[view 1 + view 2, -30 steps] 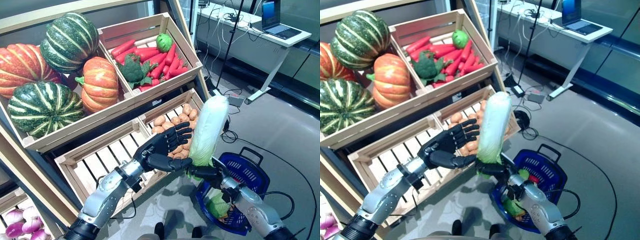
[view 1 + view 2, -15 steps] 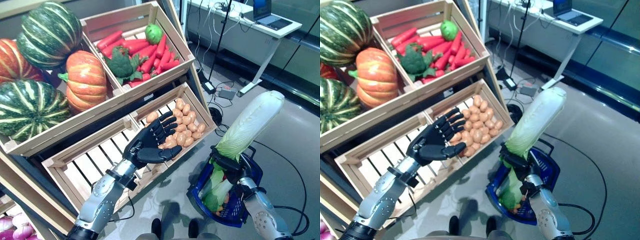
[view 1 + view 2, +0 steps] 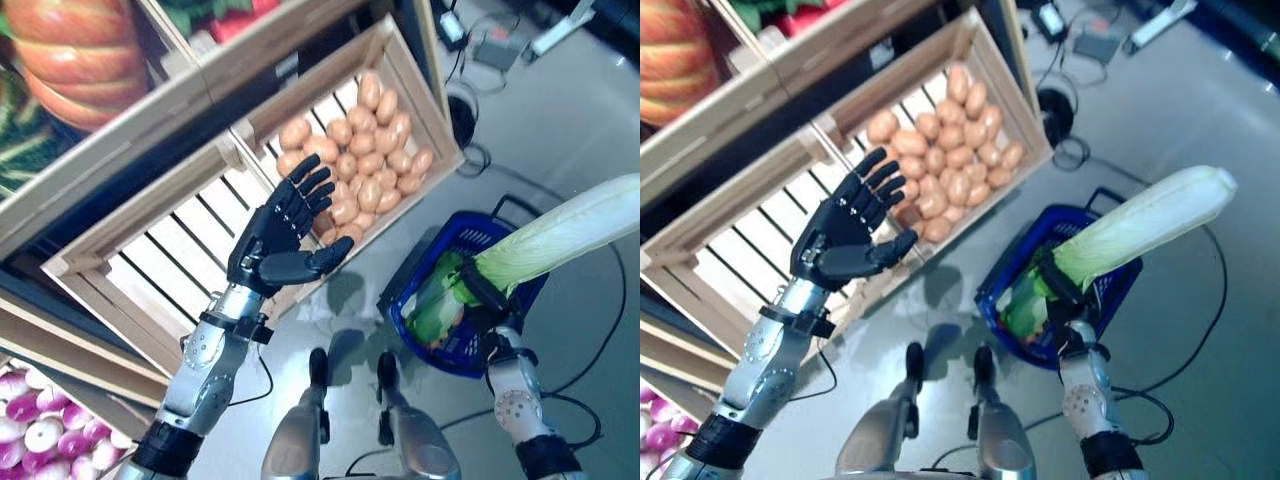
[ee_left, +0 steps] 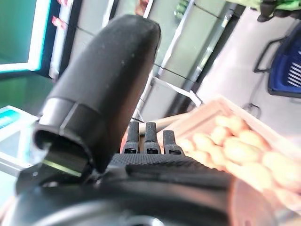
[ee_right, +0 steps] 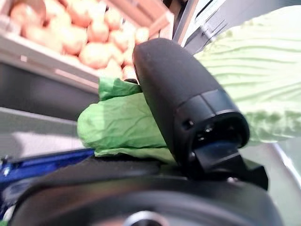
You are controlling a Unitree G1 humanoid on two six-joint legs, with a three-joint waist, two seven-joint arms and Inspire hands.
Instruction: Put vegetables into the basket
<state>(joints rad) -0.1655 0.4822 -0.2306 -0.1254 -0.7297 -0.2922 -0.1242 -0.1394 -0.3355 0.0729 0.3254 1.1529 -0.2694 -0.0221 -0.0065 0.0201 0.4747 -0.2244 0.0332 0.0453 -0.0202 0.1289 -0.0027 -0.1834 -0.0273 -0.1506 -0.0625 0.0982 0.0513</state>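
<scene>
now cabbage (image 3: 1140, 225) (gripped) over basket (image 3: 1012, 281) rim

This looks like a mock grocery shop set up inside a lab or office. A tiered wooden produce stand holds slatted crates: the potato crate (image 3: 375, 150) sits just beyond the left robot hand (image 3: 272, 243), an empty slatted crate (image 3: 165, 270) lies beside that robot hand, and orange pumpkins (image 3: 70, 50) fill the tier above. Purple-and-white turnips (image 3: 35, 445) show in a low bin below the left arm. A blue shopping basket (image 3: 1080, 290) stands on the smooth grey floor (image 3: 590, 330) under the right robot hand (image 3: 1058, 295). A power adapter (image 3: 492, 48) lying on the floor beyond the basket points to a test space.
</scene>
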